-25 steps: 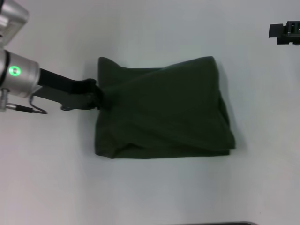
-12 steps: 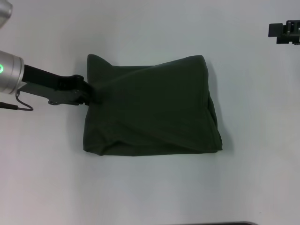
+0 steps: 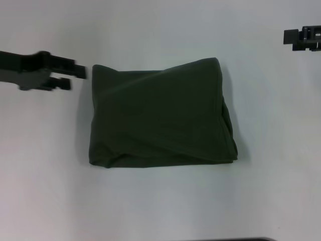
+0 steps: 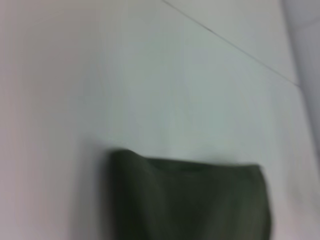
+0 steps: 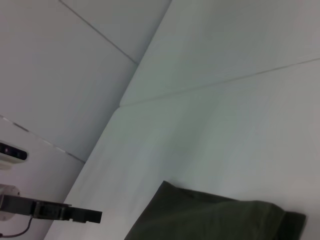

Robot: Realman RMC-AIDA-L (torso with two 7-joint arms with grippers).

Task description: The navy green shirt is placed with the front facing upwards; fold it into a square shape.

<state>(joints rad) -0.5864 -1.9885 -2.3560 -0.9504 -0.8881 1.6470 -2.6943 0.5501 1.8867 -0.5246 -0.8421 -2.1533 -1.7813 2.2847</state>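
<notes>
The navy green shirt (image 3: 160, 113) lies folded into a rough rectangle on the white table, its lettering hidden inside the folds. My left gripper (image 3: 75, 78) hovers just off the shirt's far left corner, open and holding nothing, clear of the cloth. The left wrist view shows the shirt's (image 4: 190, 200) folded edge from close by. In the right wrist view the shirt (image 5: 215, 220) lies low in the picture, with the left gripper (image 5: 85, 216) beside it. My right gripper (image 3: 303, 37) stays parked at the far right, well away from the shirt.
The white table (image 3: 160, 206) surrounds the shirt on all sides. A dark strip (image 3: 235, 239) shows at the near edge of the head view. Seams in the table surface (image 5: 225, 82) run across the wrist views.
My left gripper has let go of the shirt's left edge and drawn back to the left and up. The shirt has settled flat where it was dragged to.
</notes>
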